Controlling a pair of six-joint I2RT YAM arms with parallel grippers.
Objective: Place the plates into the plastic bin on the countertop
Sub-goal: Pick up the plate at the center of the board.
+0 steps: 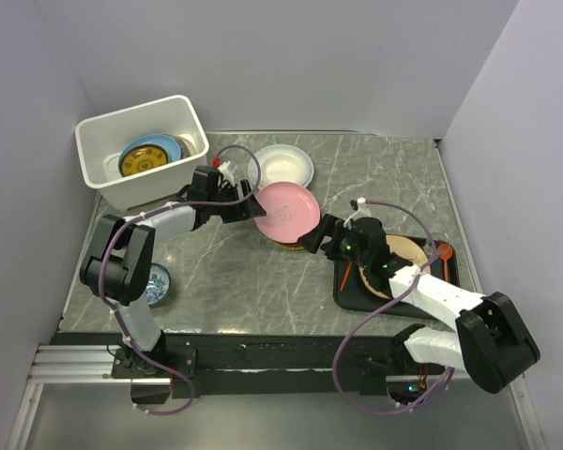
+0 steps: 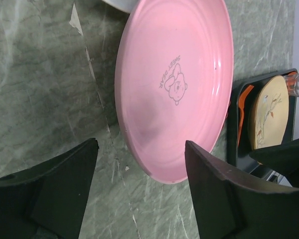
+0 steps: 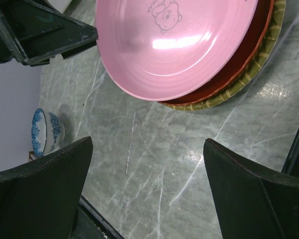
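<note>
On the bench (image 1: 385,169), the plastic bin (image 1: 159,183) sits at the far left corner. The pink plate (image 1: 287,212) tops a stack mid-bench, face up, perhaps slightly tilted; being round, it has no long axis. The left tool (image 1: 249,203), jaws apart, should straddle the near rim squarely before clamping. The right tool (image 1: 317,236) gapes wide, empty.

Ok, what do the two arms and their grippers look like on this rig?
Both the left arm and right arm have white links between bulky black joints, each with a looping purple cable. The left gripper and right gripper are plain matte black and wedge-shaped.
</note>
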